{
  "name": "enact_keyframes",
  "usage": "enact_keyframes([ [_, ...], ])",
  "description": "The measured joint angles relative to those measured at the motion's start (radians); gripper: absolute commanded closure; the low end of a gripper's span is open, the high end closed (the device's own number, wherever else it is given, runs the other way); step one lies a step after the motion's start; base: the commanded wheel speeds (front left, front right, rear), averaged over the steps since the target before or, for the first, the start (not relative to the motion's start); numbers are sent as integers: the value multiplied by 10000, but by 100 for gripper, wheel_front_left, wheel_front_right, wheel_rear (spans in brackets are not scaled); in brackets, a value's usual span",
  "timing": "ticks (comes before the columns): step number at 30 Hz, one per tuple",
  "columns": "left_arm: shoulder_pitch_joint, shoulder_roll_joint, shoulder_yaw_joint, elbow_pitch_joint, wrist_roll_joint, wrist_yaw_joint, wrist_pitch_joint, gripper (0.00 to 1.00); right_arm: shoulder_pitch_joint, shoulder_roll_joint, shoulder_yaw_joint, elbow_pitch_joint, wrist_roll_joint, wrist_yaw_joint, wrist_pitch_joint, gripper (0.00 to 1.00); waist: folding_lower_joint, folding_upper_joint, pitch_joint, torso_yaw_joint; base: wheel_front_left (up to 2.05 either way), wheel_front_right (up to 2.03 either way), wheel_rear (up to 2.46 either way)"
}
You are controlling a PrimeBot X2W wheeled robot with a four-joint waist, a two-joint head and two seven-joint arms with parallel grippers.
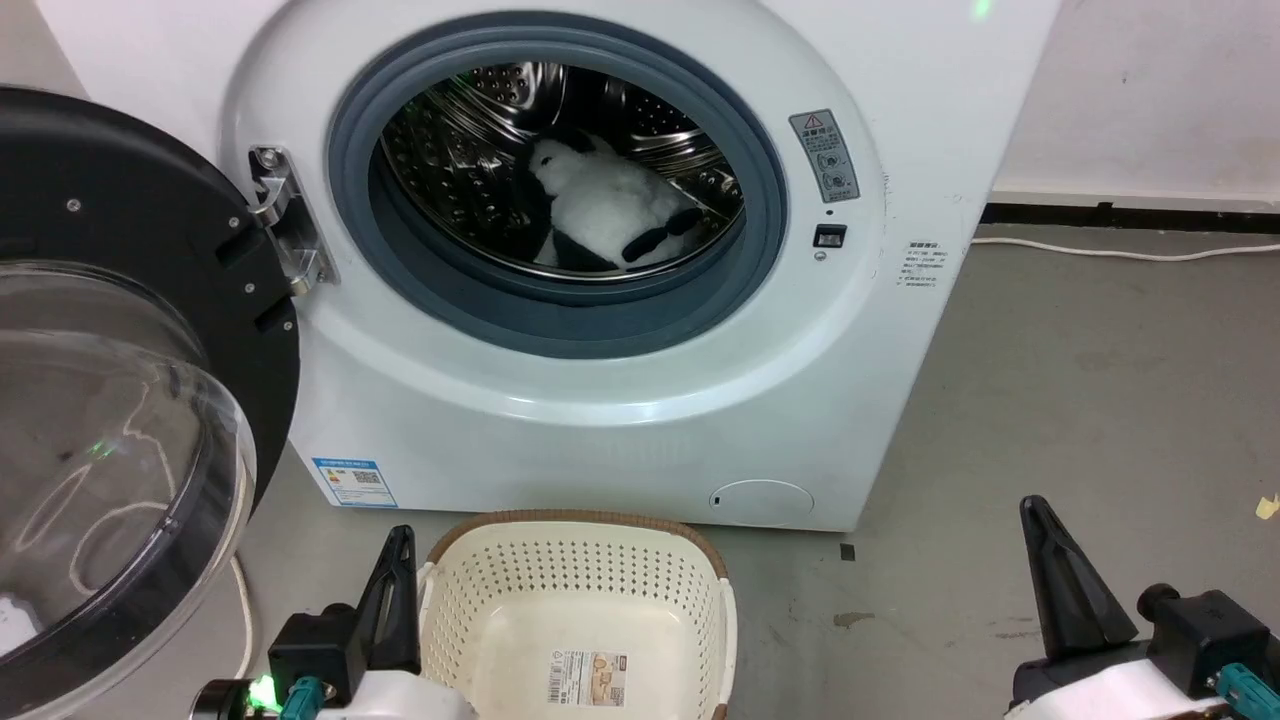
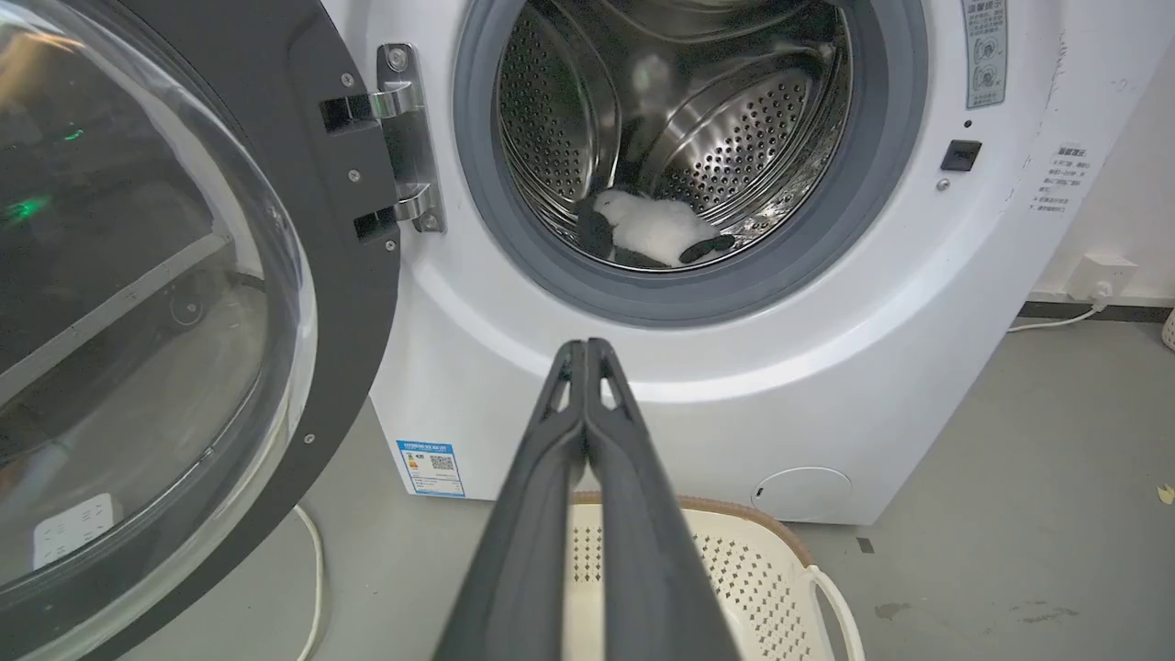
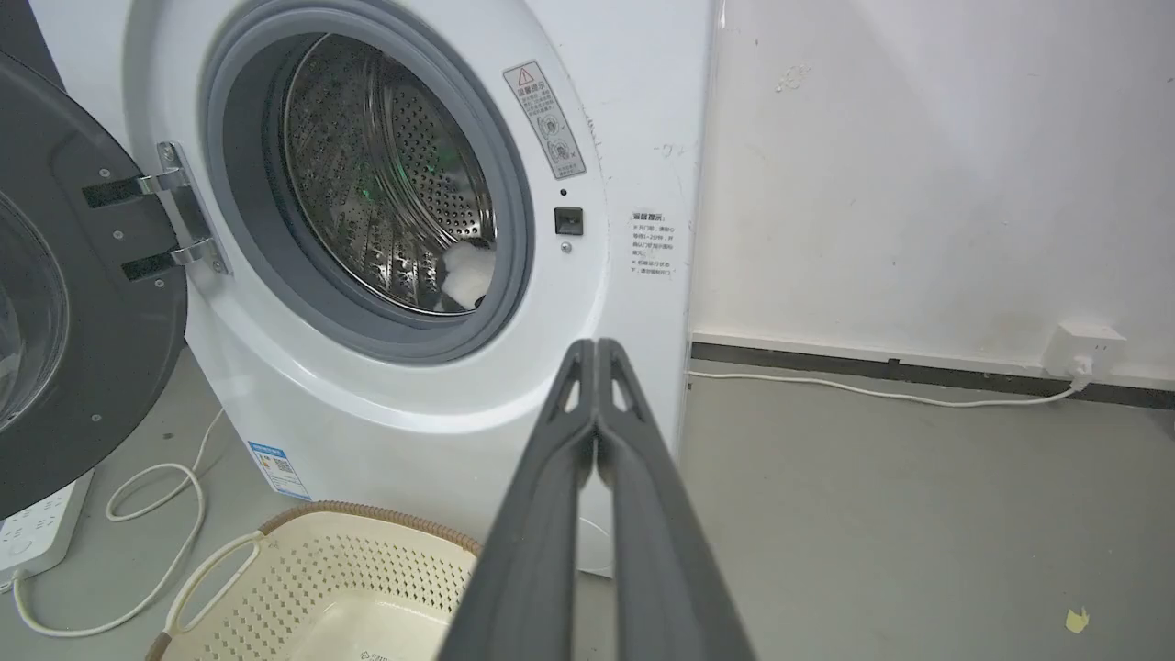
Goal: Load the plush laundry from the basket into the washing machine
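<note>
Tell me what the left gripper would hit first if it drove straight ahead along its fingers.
Probably the white front of the washing machine, just below the grey door seal: the shut left gripper lines up there in the left wrist view. Depth is unclear; it might graze the seal instead.

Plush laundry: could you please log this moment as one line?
plush laundry: in drum | basket: empty | door: open | left gripper: shut | right gripper: shut

Light was bright and even; glare streaked the steel drum (image 1: 470, 130) and clear door dome (image 1: 100, 450); wrist views bowed at their edges.
</note>
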Motion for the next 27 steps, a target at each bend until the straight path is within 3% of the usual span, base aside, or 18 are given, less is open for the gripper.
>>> enact_keyframes([
  [27, -46, -6, 125, -293, 284, -98, 527, 100, -44, 19, 73, -6, -276, 0, 575, 100, 0, 0, -73, -120, 0, 0, 0],
])
